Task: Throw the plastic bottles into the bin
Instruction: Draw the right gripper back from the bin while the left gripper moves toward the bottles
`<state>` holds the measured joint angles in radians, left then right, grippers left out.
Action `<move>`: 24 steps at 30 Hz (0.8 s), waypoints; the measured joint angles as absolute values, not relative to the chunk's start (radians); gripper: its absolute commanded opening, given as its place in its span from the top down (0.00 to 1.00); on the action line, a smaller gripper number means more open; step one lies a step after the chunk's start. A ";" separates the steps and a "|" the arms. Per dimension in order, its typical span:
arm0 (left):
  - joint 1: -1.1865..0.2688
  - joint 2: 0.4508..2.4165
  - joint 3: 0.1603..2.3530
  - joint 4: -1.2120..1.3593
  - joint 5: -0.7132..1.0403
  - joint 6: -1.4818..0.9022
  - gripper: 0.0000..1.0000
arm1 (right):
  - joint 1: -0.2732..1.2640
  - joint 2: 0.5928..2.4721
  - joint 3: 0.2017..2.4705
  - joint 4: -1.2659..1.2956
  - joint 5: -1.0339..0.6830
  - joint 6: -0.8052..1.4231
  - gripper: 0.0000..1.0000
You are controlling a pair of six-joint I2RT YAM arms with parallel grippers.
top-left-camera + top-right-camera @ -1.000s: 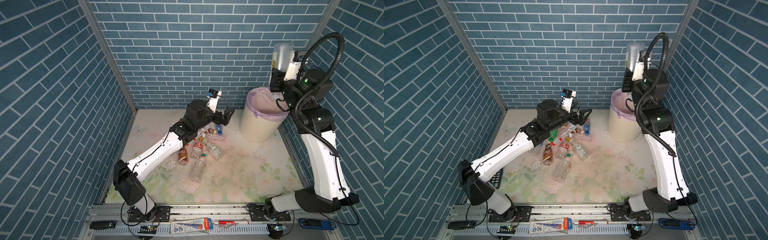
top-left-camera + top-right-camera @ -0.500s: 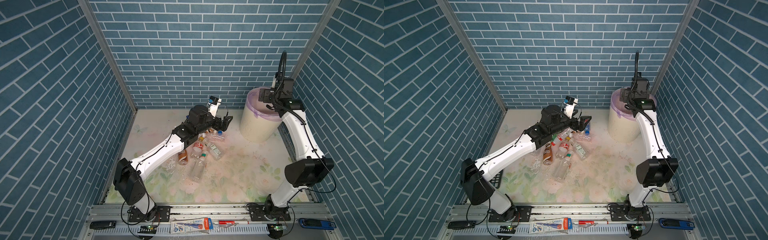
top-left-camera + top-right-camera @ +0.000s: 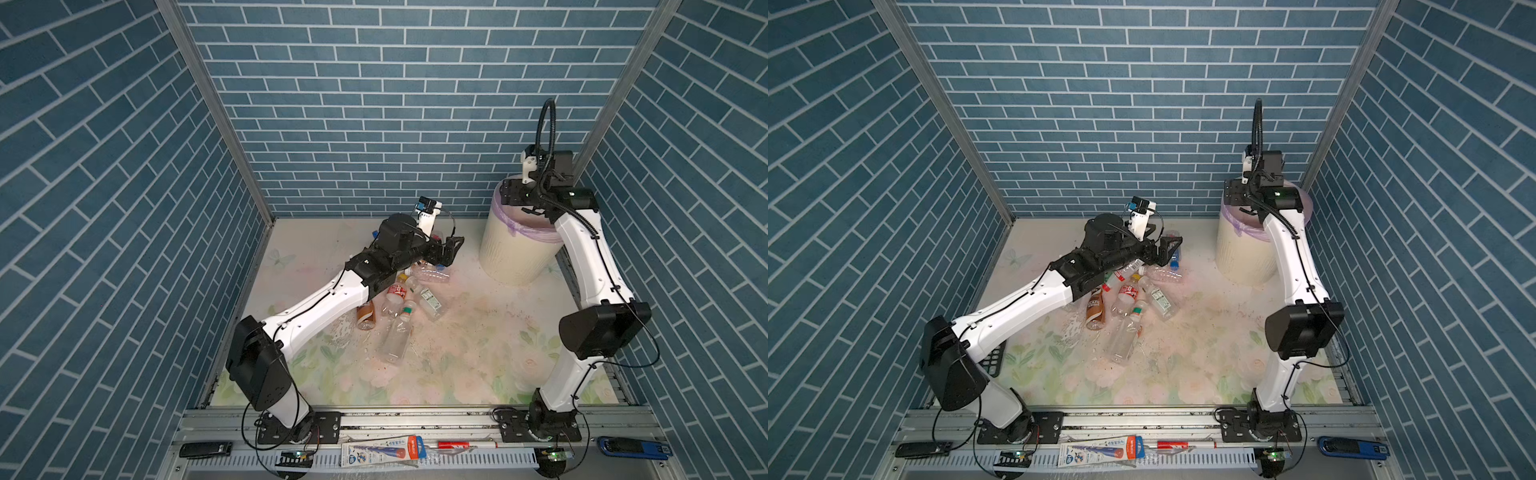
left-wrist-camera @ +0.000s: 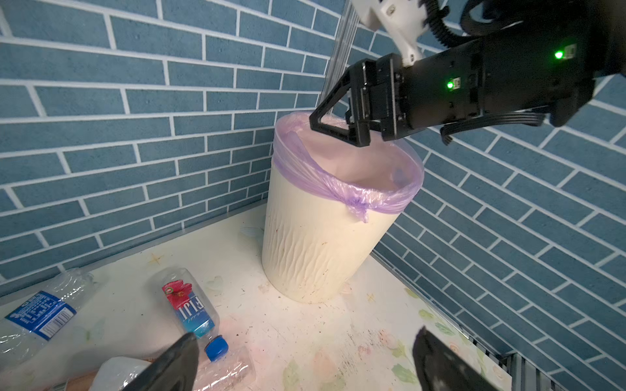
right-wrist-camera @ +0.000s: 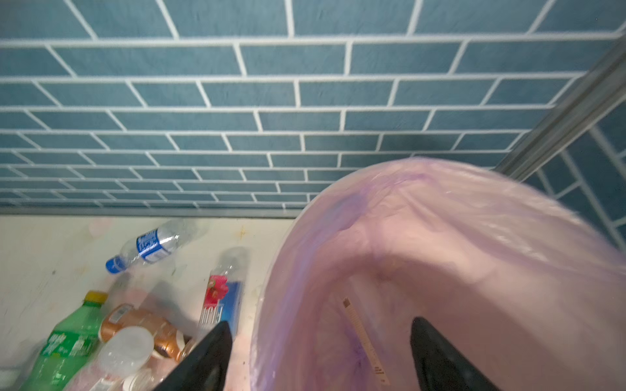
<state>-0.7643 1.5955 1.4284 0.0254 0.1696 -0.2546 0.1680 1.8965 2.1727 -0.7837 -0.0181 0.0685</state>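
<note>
Now: right fingers (image 5: 210,355) spread, empty, over the bin (image 3: 511,257). Left fingers (image 4: 176,362) spread wide high above the Fiji bottle (image 4: 189,309), lying near the bin among the other plastic bottles (image 3: 395,291). Advice: straddle its labelled middle, clear of neighbours, then close.

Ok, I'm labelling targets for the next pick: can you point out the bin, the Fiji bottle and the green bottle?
bin (image 4: 315,257): left wrist view, on its ribbed cream wall.
Fiji bottle (image 4: 189,308): left wrist view, on its blue label.
green bottle (image 5: 67,342): right wrist view, on its labelled body.
</note>
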 measured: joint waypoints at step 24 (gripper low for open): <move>-0.709 1.484 1.294 0.020 0.150 -0.258 0.01 | 0.239 2.184 2.505 -0.995 -0.084 0.010 0.95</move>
